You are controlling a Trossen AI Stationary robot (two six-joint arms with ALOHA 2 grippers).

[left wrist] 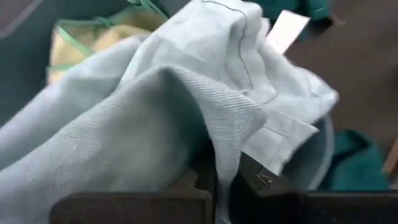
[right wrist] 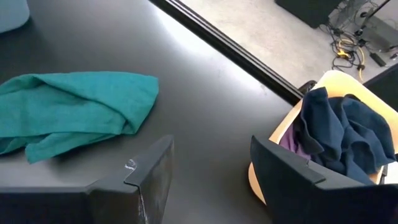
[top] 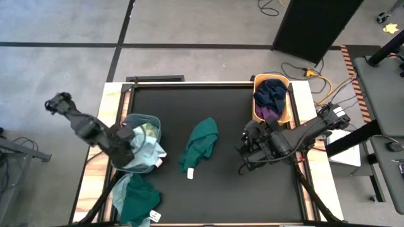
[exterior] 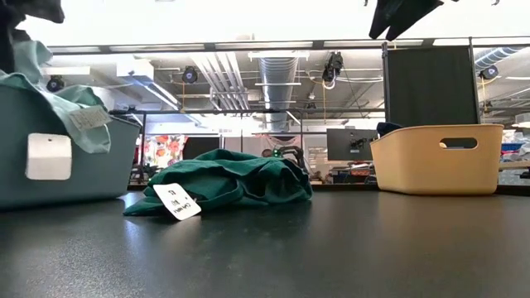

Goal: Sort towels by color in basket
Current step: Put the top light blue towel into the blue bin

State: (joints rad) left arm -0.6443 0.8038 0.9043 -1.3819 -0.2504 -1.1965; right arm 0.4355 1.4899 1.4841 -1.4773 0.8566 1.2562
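The left hand [top: 129, 150] pinches a light mint towel [left wrist: 155, 118] over the teal basket [top: 151, 121] at the worktop's left edge. The right hand [right wrist: 208, 168] hangs wide open between the mid-worktop dark teal towel [top: 201, 144] and the tan basket [top: 285, 82].

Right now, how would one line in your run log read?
left gripper: shut on mint towel at teal basket | right gripper: open, empty | teal towel: mid-table
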